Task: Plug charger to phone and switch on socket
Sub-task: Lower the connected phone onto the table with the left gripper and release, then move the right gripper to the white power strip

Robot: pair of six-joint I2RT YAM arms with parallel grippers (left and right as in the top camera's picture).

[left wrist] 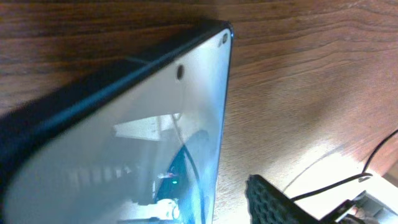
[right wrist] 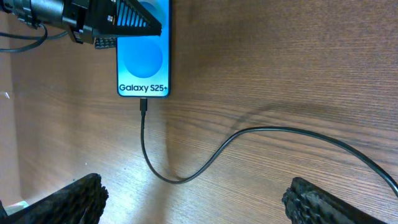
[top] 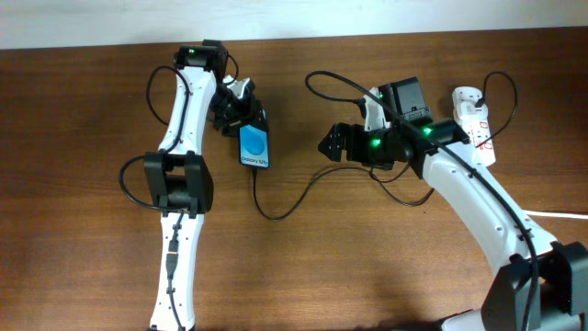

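The phone (top: 254,145) lies on the wooden table with its blue screen up; the right wrist view (right wrist: 143,59) shows its "Galaxy S25+" text. The charger's thin black cable (top: 276,213) loops across the table, and its plug tip (right wrist: 143,106) sits in the phone's bottom port. My left gripper (top: 241,112) is at the phone's top end and opening. One of its fingers (right wrist: 127,22) lies across the screen. The phone fills much of the left wrist view (left wrist: 124,143). My right gripper (top: 331,142) is open and empty, hovering right of the phone (right wrist: 199,205). The socket (top: 475,119) lies far right.
The socket's thick white cord (top: 560,214) runs off the right edge. Thicker black robot cables (top: 335,83) arch over the right arm. Bare wood lies between the arms and along the front.
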